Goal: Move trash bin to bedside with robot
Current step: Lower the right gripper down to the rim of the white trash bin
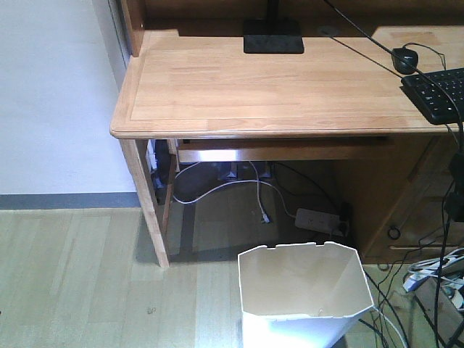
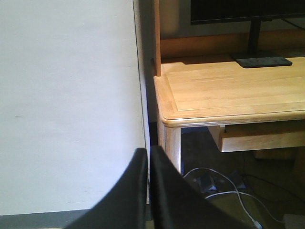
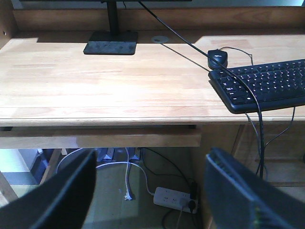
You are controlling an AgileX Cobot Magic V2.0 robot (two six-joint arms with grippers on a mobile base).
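Note:
The trash bin (image 1: 304,290), white, angular and wider at the top, stands on the floor in front of the desk at the bottom of the front view; it looks hollow with nothing seen inside. It does not show in either wrist view. The bedside is out of view. My left gripper (image 2: 148,157) is shut, its two black fingers pressed together with nothing between them, facing the white wall beside the desk corner. My right gripper (image 3: 151,157) is open wide and holds nothing, facing the space under the desk.
A light wooden desk (image 1: 275,94) carries a monitor stand (image 1: 272,36), a mouse (image 1: 404,59) and a black keyboard (image 1: 438,94). Under it lie a power strip (image 1: 317,219) and white cables (image 1: 257,196). More cables (image 1: 428,283) crowd the floor right of the bin. The desk leg (image 1: 148,203) stands to the bin's left.

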